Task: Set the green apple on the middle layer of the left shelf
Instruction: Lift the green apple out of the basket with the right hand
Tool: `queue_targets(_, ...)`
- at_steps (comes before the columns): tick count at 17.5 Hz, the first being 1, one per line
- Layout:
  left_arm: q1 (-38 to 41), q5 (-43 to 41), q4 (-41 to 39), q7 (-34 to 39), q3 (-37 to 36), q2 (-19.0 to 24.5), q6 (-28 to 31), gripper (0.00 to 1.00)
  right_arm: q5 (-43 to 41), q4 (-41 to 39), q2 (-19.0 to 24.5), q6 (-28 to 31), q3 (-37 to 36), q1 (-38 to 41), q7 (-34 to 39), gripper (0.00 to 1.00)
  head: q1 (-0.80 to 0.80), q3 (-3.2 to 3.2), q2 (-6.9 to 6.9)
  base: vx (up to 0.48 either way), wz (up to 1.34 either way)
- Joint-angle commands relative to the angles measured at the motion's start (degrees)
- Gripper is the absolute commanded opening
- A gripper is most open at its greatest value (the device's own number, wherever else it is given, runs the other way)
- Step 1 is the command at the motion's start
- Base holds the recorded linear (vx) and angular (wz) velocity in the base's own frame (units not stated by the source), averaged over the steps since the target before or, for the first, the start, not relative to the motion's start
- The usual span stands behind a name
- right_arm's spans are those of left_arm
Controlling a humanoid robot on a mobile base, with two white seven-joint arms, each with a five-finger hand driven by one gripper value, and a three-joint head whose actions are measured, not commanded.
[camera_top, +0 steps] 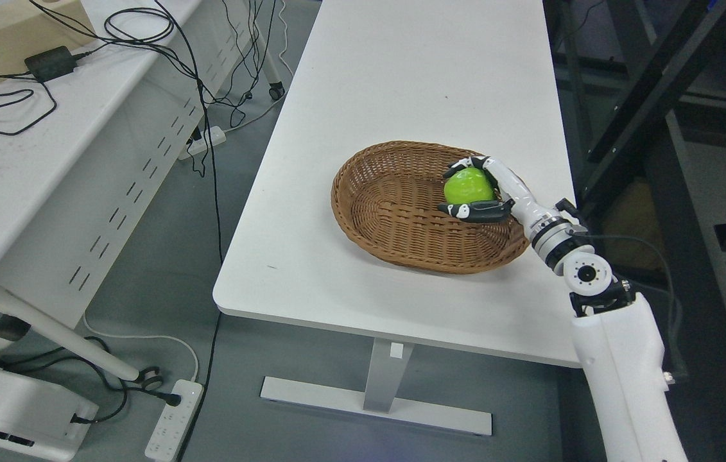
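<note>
One view only, from my head camera. It sits high and tilts steeply down and forward. White table [401, 83] runs away from me through the middle of frame, near edge and its foot both visible, so I stand a little back from it. Wicker basket [395, 212] lies right of centre at middling range. My right arm [619, 359] enters at lower right, close to the lens. Second table [29, 167] at left; dark shelf frame [645, 83] along the right edge. No second view to compare.

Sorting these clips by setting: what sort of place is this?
Probably a lab or workshop: plain white tables, loose black cables, a floor power strip, dark metal shelving.
</note>
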Motion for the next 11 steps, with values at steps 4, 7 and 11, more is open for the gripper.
queue_targets(4, -1.23, 0.08, 0.00, -0.04, 0.00, 1.00, 0.01, 1.00, -17.53, -9.75, -1.56, 5.28, -16.43, 5.53, 0.13, 0.00, 0.00, 0.00, 0.00, 0.000, 0.00)
queue_targets(7, -1.23, -0.01, 0.00, -0.04, 0.00, 1.00, 0.01, 1.00, -19.56, -14.49, -1.21, 5.46, -18.19, 11.94, 0.05, 0.00, 0.00, 0.00, 0.00, 0.000, 0.00)
queue_targets(11, -1.23, -0.01, 0.00, -0.04, 0.00, 1.00, 0.01, 1.00, -19.91, -19.95, -0.33, 5.46, -18.63, 19.68, -0.40, 0.00, 0.00, 0.00, 0.00, -0.003, 0.00)
